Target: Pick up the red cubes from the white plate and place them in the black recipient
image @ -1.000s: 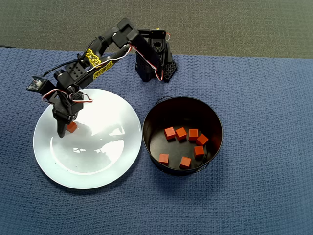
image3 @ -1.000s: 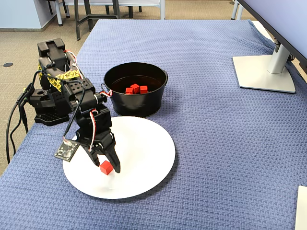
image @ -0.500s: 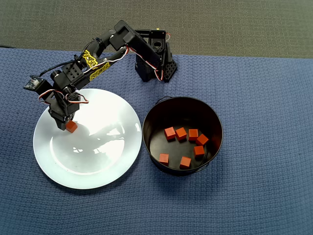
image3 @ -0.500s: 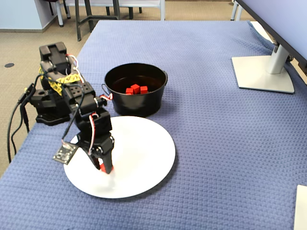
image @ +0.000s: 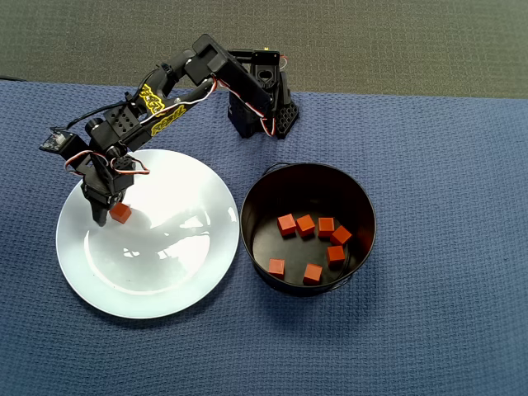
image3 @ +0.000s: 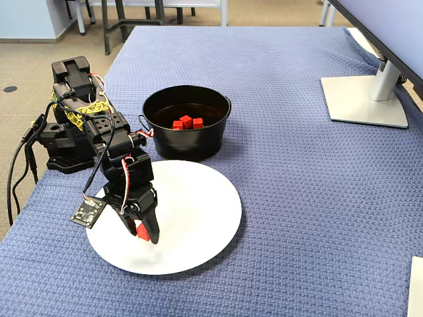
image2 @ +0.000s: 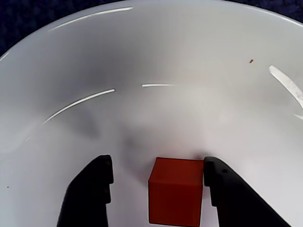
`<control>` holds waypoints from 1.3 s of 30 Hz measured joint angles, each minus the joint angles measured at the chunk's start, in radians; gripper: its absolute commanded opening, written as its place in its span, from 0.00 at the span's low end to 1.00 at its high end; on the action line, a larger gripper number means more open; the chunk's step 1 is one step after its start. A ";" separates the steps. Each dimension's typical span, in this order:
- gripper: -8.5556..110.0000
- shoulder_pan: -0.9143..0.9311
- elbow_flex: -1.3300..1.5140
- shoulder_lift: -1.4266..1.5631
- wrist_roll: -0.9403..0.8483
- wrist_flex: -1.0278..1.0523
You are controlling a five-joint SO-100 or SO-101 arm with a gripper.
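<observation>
Red-orange matte cube (image2: 175,191), the last one on the large glossy white plate (image3: 198,218), sits between the black two-finger gripper (image2: 156,177): one finger touches its side, the other stands slightly off, so nothing is clamped yet. It looks light and rigid; flat opposite faces suit the pinch. Beyond, the round black pot (image: 363,216) holds seven cubes (image: 312,240).

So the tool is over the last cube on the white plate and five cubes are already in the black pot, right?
Not quite: the overhead view shows seven cubes in the black pot, not five. The rest holds: the tool is at the one cube left on the white plate.
</observation>
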 measured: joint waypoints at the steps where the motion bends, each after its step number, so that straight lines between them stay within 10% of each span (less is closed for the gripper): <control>1: 0.24 0.000 0.000 0.000 0.000 -0.002; 31: 0.21 -0.031 0.043 0.000 0.054 -0.032; 39: 0.07 -0.040 0.052 0.008 0.061 -0.032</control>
